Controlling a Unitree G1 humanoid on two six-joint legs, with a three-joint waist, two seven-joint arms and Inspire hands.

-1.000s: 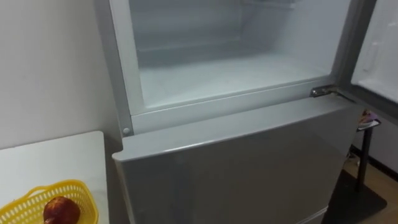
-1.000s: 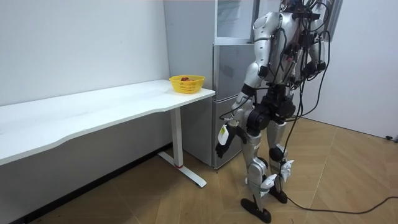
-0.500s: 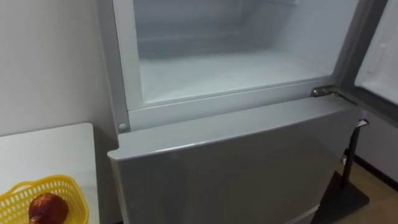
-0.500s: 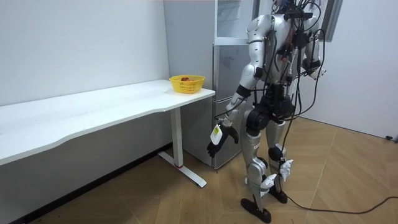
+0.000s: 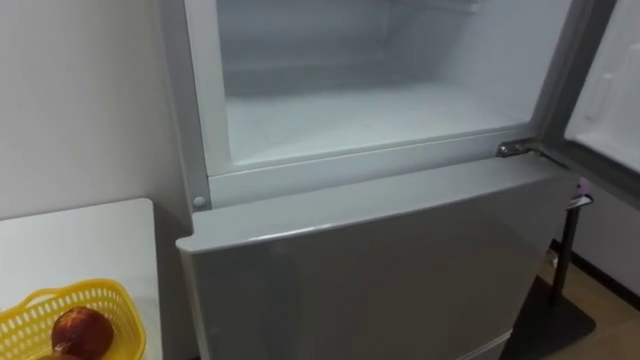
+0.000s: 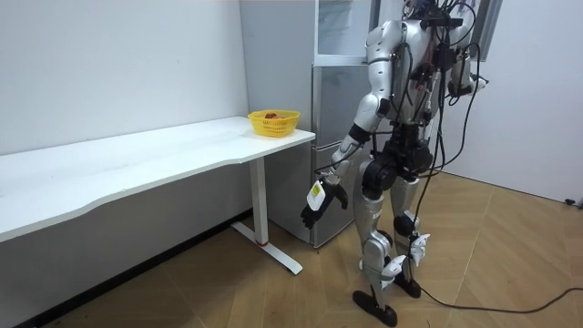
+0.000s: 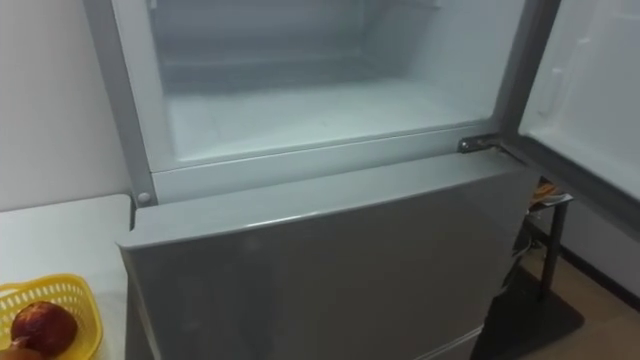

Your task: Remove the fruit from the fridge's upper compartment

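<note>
The upper fridge compartment (image 5: 370, 110) stands open in front of me, and its white shelf floor is bare where I can see it. Its door (image 5: 610, 90) is swung out to my right. Down at my left a yellow basket (image 5: 40, 310) holds a red fruit (image 5: 82, 330). In the room view I stand upright facing the fridge (image 6: 342, 109). My left hand (image 6: 317, 202) is held low, out from my leg, fingers spread and holding nothing. My right arm is bent up by my chest on the room view's right, where my right hand (image 6: 474, 82) is too small to read.
The shut lower fridge door (image 5: 380, 270) juts out below the open compartment. The white table (image 5: 80, 240) carrying the basket (image 6: 273, 121) abuts the fridge's left side. A dark stand (image 5: 565, 280) is on the wooden floor at the right, under the open door.
My left hand has swung out from my leg toward the room view's left, and my torso has straightened. The eye view has shifted slightly; the fridge and basket have stayed put.
</note>
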